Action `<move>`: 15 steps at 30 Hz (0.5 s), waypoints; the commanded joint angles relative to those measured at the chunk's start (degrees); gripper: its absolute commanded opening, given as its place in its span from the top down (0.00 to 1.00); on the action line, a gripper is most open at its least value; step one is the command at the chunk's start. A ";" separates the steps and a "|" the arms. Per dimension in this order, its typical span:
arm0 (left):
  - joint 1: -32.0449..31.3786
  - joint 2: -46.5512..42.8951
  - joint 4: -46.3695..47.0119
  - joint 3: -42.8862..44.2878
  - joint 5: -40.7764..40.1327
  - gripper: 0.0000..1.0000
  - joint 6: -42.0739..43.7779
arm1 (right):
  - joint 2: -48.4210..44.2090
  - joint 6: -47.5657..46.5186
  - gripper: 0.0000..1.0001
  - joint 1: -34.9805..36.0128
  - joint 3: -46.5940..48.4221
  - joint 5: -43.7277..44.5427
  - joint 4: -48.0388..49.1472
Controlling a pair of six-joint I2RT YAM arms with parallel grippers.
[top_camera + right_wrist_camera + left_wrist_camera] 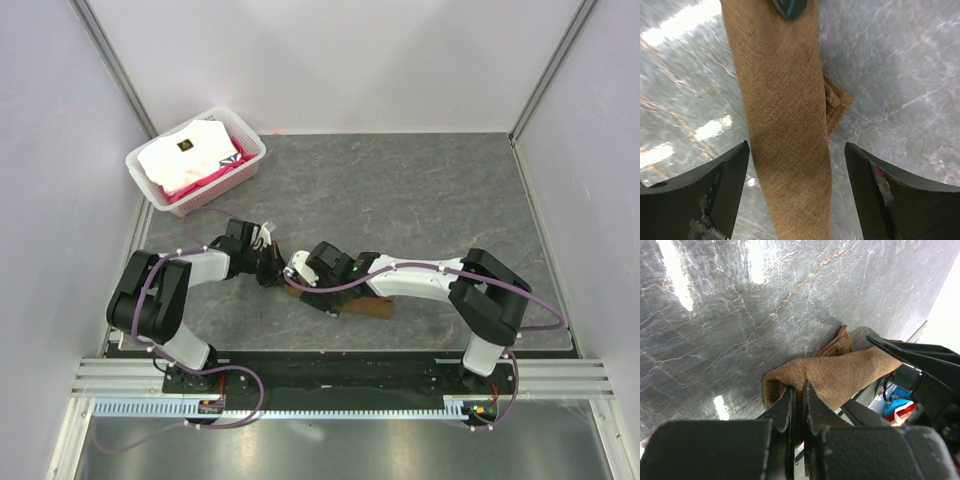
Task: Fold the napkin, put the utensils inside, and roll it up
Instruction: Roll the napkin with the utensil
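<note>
The brown napkin point(362, 308) lies rolled into a long tube on the grey table, mostly under the two arms. In the left wrist view my left gripper point(797, 390) is shut on one end of the napkin roll point(840, 375). In the top view the left gripper point(272, 268) sits at the roll's left end. My right gripper point(300, 277) is open. In the right wrist view it point(796, 165) straddles the roll point(785, 100), with one finger on each side and not touching. A loose cloth corner point(837, 102) sticks out beside the roll. The utensil is hidden.
A white plastic basket point(255, 150) with folded white and pink cloths stands at the table's back left. The right arm's black finger point(920, 357) is close to the left gripper. White walls enclose the table.
</note>
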 commanded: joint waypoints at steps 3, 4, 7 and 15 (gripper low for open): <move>0.25 0.58 -1.96 1.69 1.11 0.98 2.66 | 4.05 -0.68 0.23 -1.23 2.13 -1.17 -1.59; 0.17 0.50 -1.87 1.87 1.29 0.98 2.84 | 4.75 -0.41 0.29 -1.67 2.31 -2.23 -1.94; 0.17 -1.43 -1.78 1.69 -0.02 0.80 3.10 | 5.98 0.11 0.43 -4.04 3.54 -8.72 -3.96; 0.17 -10.92 1.64 -2.61 -6.53 0.37 1.35 | 11.34 0.03 0.62 -10.89 7.14 -30.08 -10.65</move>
